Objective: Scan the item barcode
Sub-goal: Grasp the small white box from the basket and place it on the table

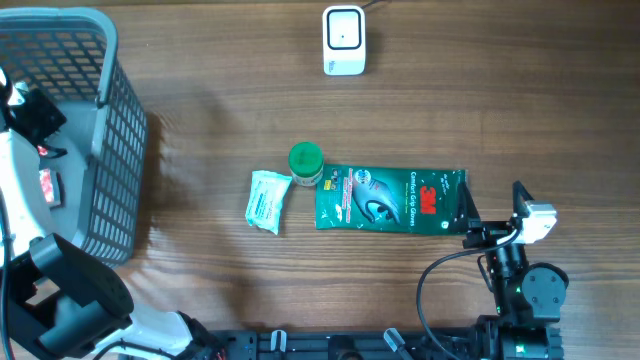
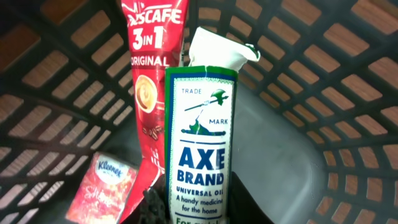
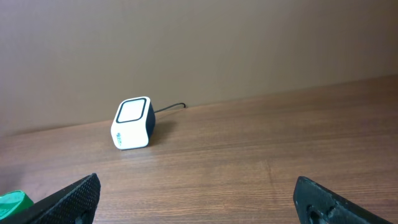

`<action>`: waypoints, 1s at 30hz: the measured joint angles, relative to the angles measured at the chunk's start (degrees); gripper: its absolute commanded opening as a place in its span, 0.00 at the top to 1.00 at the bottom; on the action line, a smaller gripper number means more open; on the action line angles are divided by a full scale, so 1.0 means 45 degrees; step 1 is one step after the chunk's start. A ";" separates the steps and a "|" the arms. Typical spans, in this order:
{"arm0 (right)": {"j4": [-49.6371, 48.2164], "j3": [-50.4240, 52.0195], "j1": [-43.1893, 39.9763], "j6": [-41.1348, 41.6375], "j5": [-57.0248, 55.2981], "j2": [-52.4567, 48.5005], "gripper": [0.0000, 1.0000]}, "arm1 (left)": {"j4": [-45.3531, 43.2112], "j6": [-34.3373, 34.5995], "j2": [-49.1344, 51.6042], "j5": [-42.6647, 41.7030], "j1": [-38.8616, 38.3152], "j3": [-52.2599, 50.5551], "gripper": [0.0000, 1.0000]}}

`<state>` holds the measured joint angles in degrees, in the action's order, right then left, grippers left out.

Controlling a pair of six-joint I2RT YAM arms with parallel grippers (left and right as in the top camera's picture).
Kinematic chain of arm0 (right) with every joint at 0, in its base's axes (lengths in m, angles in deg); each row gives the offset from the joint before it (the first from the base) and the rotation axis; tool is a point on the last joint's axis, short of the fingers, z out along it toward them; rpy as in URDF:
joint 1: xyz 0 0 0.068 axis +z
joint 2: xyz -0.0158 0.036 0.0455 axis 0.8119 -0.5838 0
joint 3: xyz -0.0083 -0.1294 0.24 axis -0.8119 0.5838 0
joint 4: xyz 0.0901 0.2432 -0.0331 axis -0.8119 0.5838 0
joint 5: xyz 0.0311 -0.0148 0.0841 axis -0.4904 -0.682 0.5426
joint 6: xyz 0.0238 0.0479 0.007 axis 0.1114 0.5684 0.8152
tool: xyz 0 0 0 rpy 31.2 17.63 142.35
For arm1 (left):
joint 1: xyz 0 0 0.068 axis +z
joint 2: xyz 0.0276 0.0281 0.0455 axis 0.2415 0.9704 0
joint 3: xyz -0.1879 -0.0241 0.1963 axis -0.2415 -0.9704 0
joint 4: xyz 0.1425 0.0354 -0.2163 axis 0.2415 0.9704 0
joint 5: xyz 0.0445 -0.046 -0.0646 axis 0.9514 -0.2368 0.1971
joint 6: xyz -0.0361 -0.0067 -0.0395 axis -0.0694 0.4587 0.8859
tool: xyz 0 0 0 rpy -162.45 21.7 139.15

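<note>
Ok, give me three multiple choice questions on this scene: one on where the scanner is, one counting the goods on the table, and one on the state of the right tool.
1. The barcode scanner sits:
A. at the far side of the table, apart from the goods
B. on top of the goods
C. in a tool

2. Loose goods on the table outside the basket:
A. one
B. three
C. five

3. The right tool is:
A. shut on something
B. open and empty
C. out of view

Answers:
1 A, it stands alone on bare wood.
2 B, there is a green-capped bottle, a white packet and a 3M gloves pack.
3 B, its fingers stand wide apart with nothing between them.
</note>
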<state>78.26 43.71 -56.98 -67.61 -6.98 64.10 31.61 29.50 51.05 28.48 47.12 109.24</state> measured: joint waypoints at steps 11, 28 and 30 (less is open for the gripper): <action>0.0000 0.0000 0.0000 0.0000 -0.0005 0.0000 0.00 | 0.0194 0.0063 0.0000 0.0000 0.0000 0.0000 0.87; 0.0000 0.0000 0.0000 0.0000 -0.0005 0.0000 0.00 | -0.0083 0.0083 0.0005 0.0000 0.0000 0.0000 0.75; 0.0000 0.0000 0.0000 0.0000 -0.0005 0.0000 0.00 | -0.0083 0.0087 0.0005 0.0000 0.0000 0.0000 0.75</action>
<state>78.26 43.71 -56.98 -67.61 -7.01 64.10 31.24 29.90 51.07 28.48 47.12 109.24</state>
